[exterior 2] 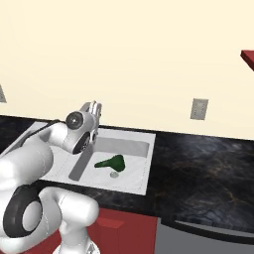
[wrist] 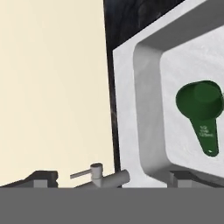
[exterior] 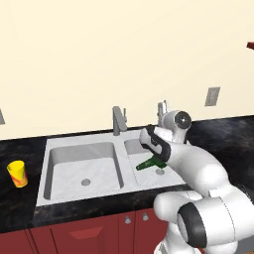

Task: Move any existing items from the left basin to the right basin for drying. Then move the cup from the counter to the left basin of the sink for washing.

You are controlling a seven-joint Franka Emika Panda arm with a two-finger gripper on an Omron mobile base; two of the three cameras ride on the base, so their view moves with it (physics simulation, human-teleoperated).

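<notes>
The dark green scoop (exterior: 151,162) (exterior 2: 111,162) (wrist: 201,109) lies on the floor of the right basin (exterior: 131,147) (exterior 2: 135,151) (wrist: 170,144), beside its drain. The left basin (exterior: 64,173) holds nothing I can see. On the black counter (exterior: 25,198), left of the sink, the yellow cup (exterior: 17,173) stands upright. My gripper (exterior: 162,107) (exterior 2: 92,109) (wrist: 113,179) is raised above the back of the right basin, well clear of the scoop. It is open, with its fingertips (wrist: 43,177) wide apart and nothing between them.
The grey faucet (exterior: 117,120) (wrist: 103,175) stands behind the sink's divider, close to my hand. Wall outlets (exterior: 212,96) (exterior 2: 199,109) sit above the counter on either side of the sink. Dark red cabinets (exterior: 99,230) run below. Bare black counter (exterior 2: 208,168) stretches right of the sink.
</notes>
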